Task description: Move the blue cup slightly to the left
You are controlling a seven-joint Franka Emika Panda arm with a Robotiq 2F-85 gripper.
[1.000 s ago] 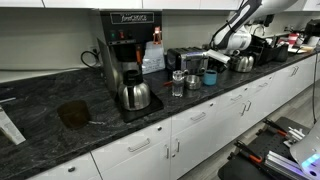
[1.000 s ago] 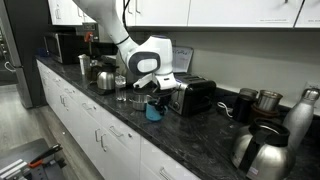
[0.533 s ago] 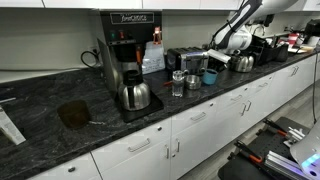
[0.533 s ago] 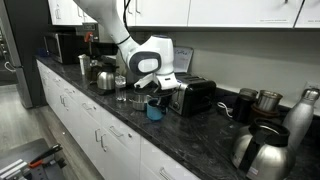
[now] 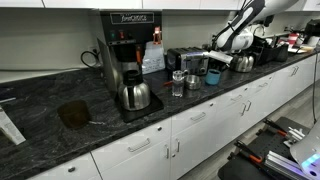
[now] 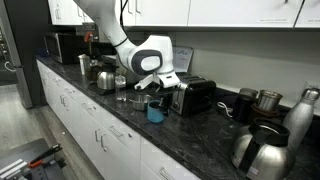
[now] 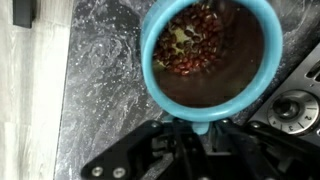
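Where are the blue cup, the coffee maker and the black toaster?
blue cup (image 6: 154,113), in an exterior view, side wall
coffee maker (image 5: 120,30), in an exterior view, upper housing
black toaster (image 6: 197,98), in an exterior view, side

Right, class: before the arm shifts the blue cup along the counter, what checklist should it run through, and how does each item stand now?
1. Gripper on the blue cup: the wrist view shows the rim pinched between the fingers. Ok.
2. Cup upright: it stands straight in both exterior views. Ok.
3. Contents: red-brown bits lie loose inside. Ok, but move gently.
4. Room beside the clear glass and silver cup: both stand apart from the cup, but whether there is enough room, cannot tell.
5. Gap to the toaster: it is close beside the cup. Touching or not, cannot tell.
6. Cup base on the counter or lifted: cannot tell.
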